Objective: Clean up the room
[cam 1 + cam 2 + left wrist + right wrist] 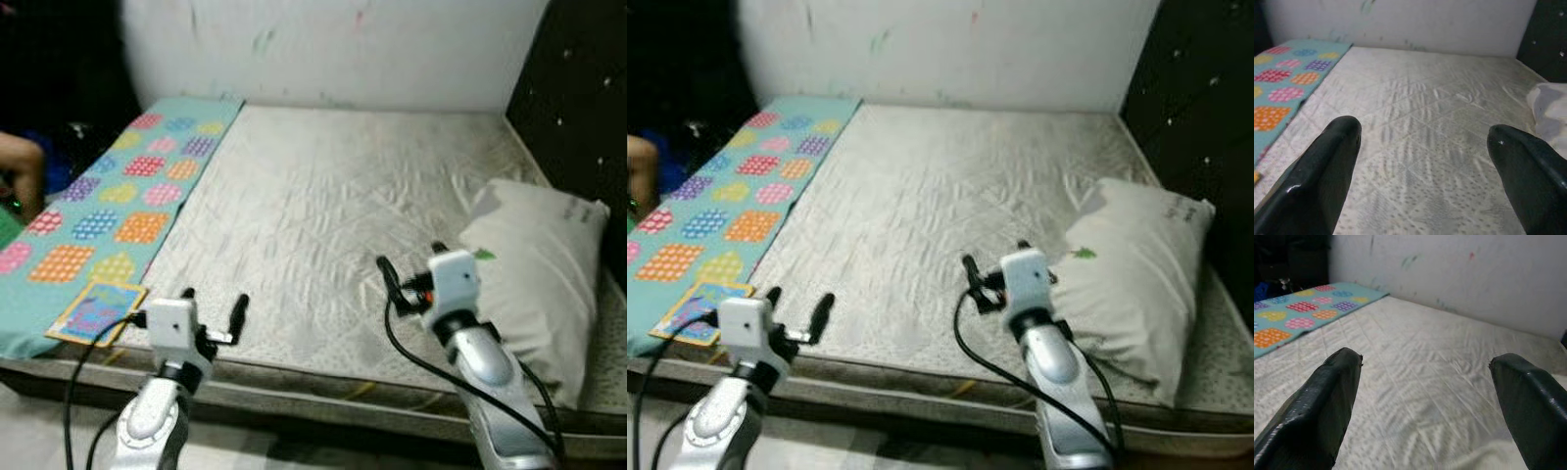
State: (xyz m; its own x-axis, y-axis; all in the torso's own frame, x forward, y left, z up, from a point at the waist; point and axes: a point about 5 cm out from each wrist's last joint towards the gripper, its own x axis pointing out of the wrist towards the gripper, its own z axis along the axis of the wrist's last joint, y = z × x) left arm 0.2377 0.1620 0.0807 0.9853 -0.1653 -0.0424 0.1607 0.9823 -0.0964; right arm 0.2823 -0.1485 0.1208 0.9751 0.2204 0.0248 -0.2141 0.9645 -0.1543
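Left eye view showed the robot at the near edge of a bare quilted mattress (323, 206), both arms raised over it. The left gripper (214, 305) hovered above the mattress's front edge, its two black fingers (1327, 171) spread wide with nothing between them. Beyond its fingertips lay wrinkled, lightly soiled mattress cloth running back to a scuffed white wall (333, 49). Off to that gripper's outer side, a teal blanket with coloured hexagon patches (108, 206) was spread along the mattress's left edge, and a small blue-and-yellow picture book or card (95, 311) lay on the blanket's near corner, just beside the left gripper.

The right gripper (411, 274) was held farther in over the mattress, its jaws likewise wide apart and empty, as the right wrist view made plain. A white pillow (534, 274) lay just to its outer side, against a dark tufted headboard (578, 98); the gripper was not touching the pillow. A small green mark showed on the pillow's left side.

A person's arm (24, 166) rested past the blanket at the far left, well apart from both grippers.
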